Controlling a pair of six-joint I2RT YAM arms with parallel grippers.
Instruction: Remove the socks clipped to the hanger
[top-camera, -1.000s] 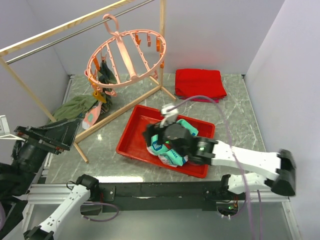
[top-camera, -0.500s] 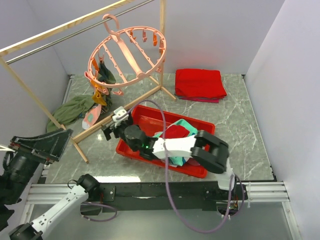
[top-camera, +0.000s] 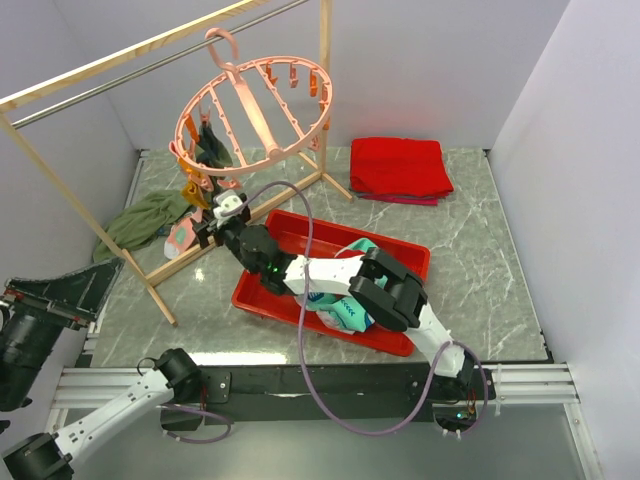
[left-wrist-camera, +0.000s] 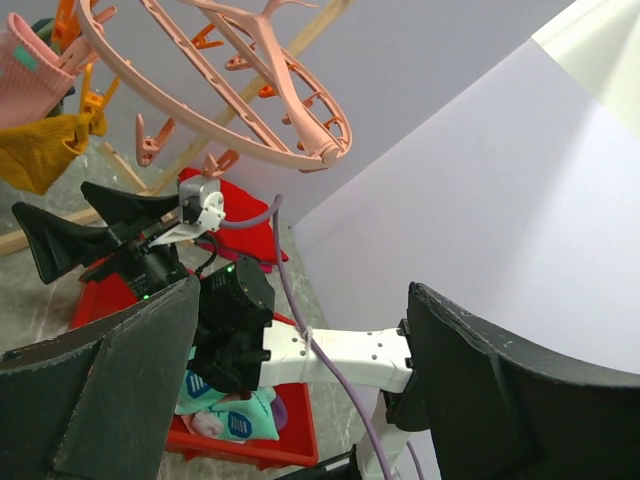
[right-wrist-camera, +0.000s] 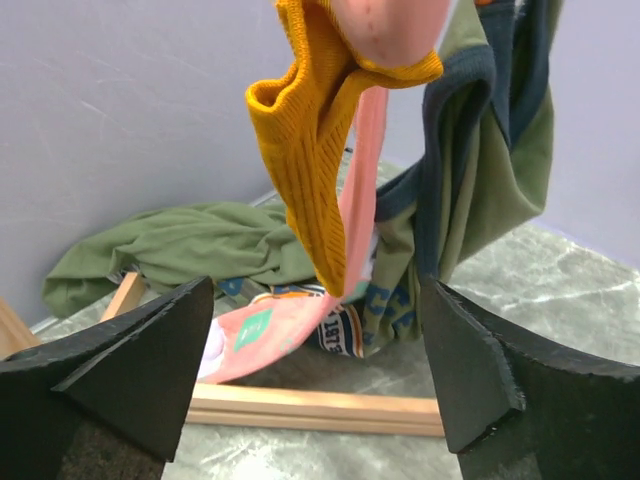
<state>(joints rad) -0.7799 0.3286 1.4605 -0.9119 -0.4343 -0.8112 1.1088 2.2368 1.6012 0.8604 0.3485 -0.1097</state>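
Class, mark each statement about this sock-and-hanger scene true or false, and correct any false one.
1. The right gripper is closed on the orange-yellow sock. False: its jaws stand open and the sock hangs ahead of them, ungripped.
2. Loose socks lie in the red tray. True.
3. The pink hanger has no socks on it. False: clipped socks hang from its rim.
4. The folded red cloth lies on the table, outside the tray. True.
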